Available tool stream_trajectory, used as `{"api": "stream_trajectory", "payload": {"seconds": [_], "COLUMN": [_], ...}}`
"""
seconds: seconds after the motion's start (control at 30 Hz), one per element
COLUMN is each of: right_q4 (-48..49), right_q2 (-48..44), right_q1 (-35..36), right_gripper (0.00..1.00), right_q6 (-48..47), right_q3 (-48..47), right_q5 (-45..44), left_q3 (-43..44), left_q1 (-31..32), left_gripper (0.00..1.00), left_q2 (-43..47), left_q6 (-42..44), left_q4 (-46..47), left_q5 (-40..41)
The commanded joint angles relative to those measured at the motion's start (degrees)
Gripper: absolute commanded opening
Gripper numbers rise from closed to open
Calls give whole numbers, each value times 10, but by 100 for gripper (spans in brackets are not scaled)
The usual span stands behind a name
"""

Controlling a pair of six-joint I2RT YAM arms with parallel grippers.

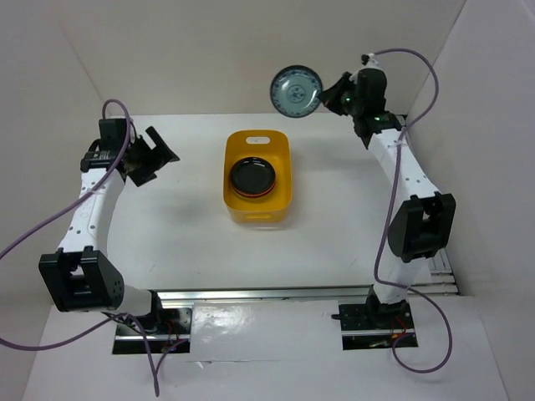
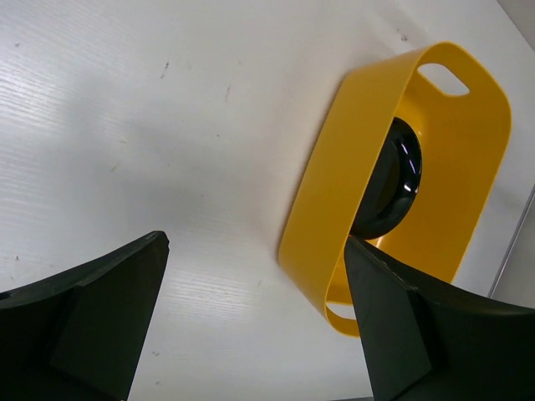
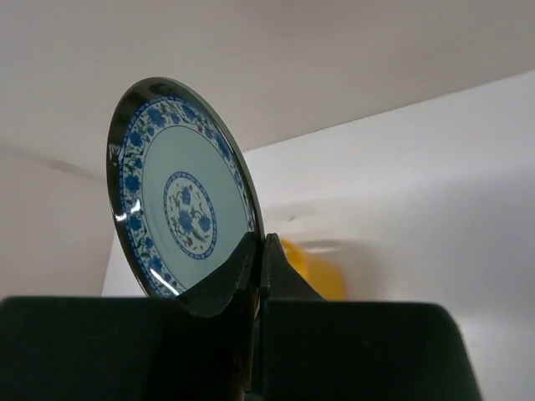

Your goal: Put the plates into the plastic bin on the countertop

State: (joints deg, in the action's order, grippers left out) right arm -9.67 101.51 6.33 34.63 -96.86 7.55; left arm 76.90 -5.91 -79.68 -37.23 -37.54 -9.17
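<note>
Right gripper (image 1: 328,96) pinches a blue-patterned plate (image 1: 296,92) by its rim, on edge in the air beyond the plastic bin (image 1: 282,154); left gripper (image 1: 155,155) spread wide, empty; black plate (image 1: 252,175) lies uppermost in the bin; seemingly only the held one remains.

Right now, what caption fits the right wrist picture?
Right gripper pinching a blue-patterned plate by its rim, yellow bin beyond.
</note>
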Motion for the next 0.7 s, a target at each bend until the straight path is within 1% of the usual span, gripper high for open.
{"api": "stream_trajectory", "payload": {"seconds": [0.0,0.03,0.07,0.1,0.2,0.27,0.3,0.5,0.6,0.67], "right_q4": [-45,-53,-53,-53,-61,-69,-69,-85,-91,-91], "right_q2": [22,22,22,15,15,26,26,61,83,89], "right_q1": [53,67,96,109,145,156,166,183,183,188], "right_gripper": [0,0,0,0,0,0,0,0,0,0], "right_q6": [-63,-75,-97,-104,-109,-114,-121,-136,-142,-142], "right_q3": [-22,-22,-10,11,26,33,33,27,27,27], "right_q5": [72,72,65,58,58,58,43,32,25,25], "left_q3": [-2,7,7,15,30,35,41,54,61,82], "left_q1": [-20,-25,-30,-31,-31,-31,-31,-31,-31,-31], "left_gripper": [100,100,100,100,100,100,100,100,100,100], "left_q2": [-14,-23,-29,-29,-35,-35,-35,-16,-11,-11], "left_q6": [-24,-24,-31,-31,-36,-36,-36,-36,-30,-24], "left_q4": [2,-5,-5,-5,-5,-5,-5,-5,-18,-34], "left_q5": [-19,-29,-47,-52,-58,-63,-63,-63,-63,-71]}}
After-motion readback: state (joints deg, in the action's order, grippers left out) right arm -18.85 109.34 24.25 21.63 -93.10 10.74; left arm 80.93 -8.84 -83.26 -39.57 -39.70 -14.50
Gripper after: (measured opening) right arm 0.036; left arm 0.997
